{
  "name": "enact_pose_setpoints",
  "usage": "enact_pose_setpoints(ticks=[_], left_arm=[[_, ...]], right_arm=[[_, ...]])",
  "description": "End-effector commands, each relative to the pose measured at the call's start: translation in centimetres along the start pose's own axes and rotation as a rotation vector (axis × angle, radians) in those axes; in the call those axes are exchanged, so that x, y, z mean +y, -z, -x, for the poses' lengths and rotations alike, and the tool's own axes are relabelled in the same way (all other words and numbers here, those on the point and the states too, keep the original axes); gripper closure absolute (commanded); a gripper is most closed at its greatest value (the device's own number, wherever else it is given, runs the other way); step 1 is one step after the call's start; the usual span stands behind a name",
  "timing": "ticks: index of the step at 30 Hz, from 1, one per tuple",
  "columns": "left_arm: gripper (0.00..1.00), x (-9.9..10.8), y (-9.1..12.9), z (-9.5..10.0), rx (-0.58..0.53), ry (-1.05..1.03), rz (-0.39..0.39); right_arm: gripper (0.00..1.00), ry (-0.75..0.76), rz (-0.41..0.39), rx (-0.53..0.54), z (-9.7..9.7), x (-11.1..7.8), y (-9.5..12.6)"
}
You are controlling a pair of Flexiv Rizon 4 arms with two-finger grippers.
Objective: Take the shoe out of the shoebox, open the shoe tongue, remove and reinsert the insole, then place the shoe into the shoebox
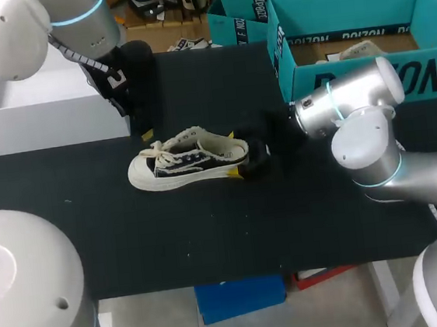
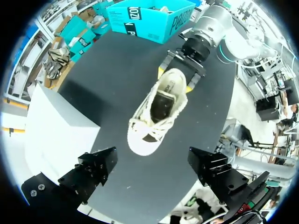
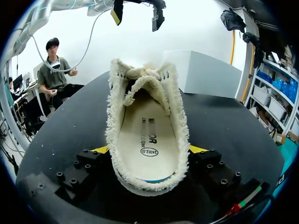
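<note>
A cream low-top shoe (image 1: 187, 163) with dark side panels lies upright on the black table (image 1: 210, 234), toe to the left, laces tied. My right gripper (image 1: 239, 155) holds its heel, one yellow-tipped finger against each side. In the right wrist view the shoe (image 3: 147, 135) runs straight out from the gripper (image 3: 149, 151), and the cream insole (image 3: 147, 140) lies inside it. My left gripper (image 1: 140, 129) hangs open above and behind the toe; in its own view the shoe (image 2: 156, 114) lies well ahead of the empty left gripper (image 2: 152, 158). The teal shoebox (image 1: 428, 75) stands open at the back right.
A white box (image 1: 42, 119) stands at the back left edge of the table. A second teal box (image 1: 246, 12) sits behind the shoebox. The black table in front of the shoe is bare down to its front edge.
</note>
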State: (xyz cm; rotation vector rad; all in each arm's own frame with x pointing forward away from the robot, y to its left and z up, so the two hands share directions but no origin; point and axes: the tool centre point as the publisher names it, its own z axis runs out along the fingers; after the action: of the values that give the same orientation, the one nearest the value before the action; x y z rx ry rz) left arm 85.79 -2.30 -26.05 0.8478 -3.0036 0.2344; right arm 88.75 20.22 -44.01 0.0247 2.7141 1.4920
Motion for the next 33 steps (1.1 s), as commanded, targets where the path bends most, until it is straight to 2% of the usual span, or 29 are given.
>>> enact_pose_setpoints(ticks=[1,4,7,10,18,23,33], left_arm=[[0.00,0.1,0.0,0.0,-0.002,-0.001,-0.001],[0.00,0.1,-0.2,0.3,-0.085,0.081,0.025],[0.00,-0.7,-0.7,0.6,-0.126,0.274,0.095],[0.00,-1.4,-1.2,0.6,-0.119,0.468,0.139],[0.00,-2.5,-3.0,-0.2,-0.133,0.755,0.264],[0.00,-3.6,-4.1,-0.6,-0.173,0.871,0.304],[0.00,-7.3,-6.5,-2.3,-0.270,0.922,0.393]], right_arm=[[1.00,-0.001,0.001,-0.001,0.0,-0.2,-0.3],[1.00,-0.001,0.001,-0.001,0.0,-0.2,-0.3],[1.00,-0.001,0.001,-0.001,0.0,-0.2,-0.3],[1.00,-0.001,0.001,-0.001,0.0,-0.2,-0.3],[1.00,-0.001,0.001,-0.001,0.0,-0.2,-0.3],[1.00,-0.001,0.001,-0.001,0.0,-0.2,-0.3],[1.00,-0.001,0.001,-0.001,0.0,-0.2,-0.3]])
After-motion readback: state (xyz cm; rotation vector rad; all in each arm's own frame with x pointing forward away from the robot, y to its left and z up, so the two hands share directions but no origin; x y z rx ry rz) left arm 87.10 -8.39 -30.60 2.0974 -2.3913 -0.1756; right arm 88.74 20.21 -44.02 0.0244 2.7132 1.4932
